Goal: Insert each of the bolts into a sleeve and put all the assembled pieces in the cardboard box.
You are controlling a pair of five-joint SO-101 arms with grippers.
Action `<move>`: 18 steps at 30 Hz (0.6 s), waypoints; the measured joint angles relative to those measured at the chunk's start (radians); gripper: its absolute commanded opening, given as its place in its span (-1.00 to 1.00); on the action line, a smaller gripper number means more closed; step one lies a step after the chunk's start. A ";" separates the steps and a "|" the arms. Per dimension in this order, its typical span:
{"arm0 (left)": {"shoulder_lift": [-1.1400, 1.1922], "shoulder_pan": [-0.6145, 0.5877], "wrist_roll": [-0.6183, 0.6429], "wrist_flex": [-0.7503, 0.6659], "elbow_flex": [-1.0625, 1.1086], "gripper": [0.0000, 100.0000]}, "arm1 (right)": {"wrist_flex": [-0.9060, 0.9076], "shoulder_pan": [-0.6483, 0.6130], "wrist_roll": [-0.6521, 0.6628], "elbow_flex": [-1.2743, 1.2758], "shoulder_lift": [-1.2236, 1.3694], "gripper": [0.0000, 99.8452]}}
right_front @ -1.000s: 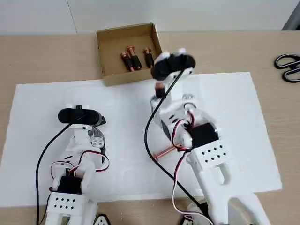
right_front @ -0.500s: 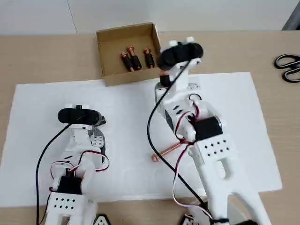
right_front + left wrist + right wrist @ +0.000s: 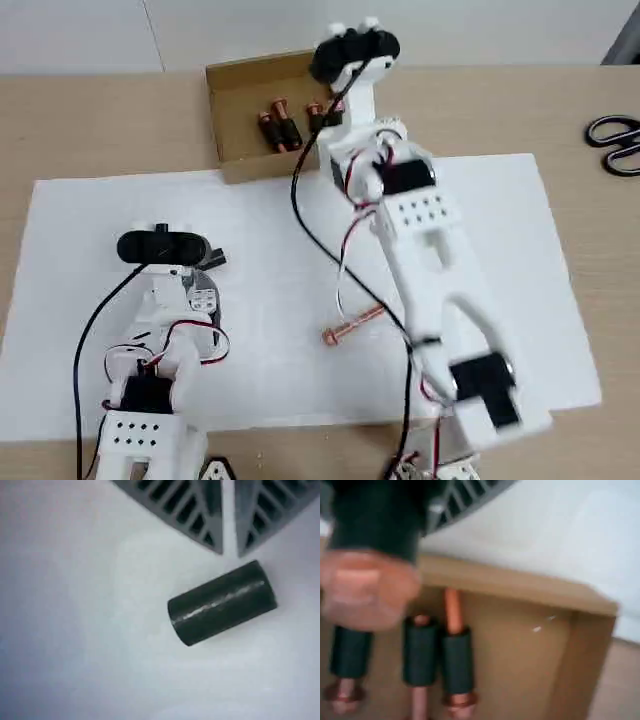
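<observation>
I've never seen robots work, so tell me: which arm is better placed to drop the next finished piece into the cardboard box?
Right. The right claw holds a sleeved bolt over the cardboard box, while the left claw sits back over a loose sleeve on the paper.

Table (image 3: 520, 110): pale tan. Paper sheet (image 3: 100, 220): plain white. Cardboard box (image 3: 232, 130): brown. Loose bolt (image 3: 352, 326): copper. Loose sleeve (image 3: 221, 609): matte black, with one pale glint stripe. Boxed pieces (image 3: 440, 665): black sleeves, copper ends. Held assembled piece (image 3: 370, 545): black sleeve, copper head. Arms (image 3: 430, 260): white, with black motors and red-and-black wires. Scissors (image 3: 612, 140): black.
</observation>
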 measured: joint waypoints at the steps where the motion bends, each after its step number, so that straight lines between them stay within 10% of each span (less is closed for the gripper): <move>1: 0.000 -0.003 0.003 0.000 0.000 -0.99 | 0.000 0.008 0.000 -0.044 0.044 -0.99; 18: 0.000 -0.003 0.003 0.000 0.000 -0.99 | -0.012 -0.035 0.000 -0.572 0.516 -0.99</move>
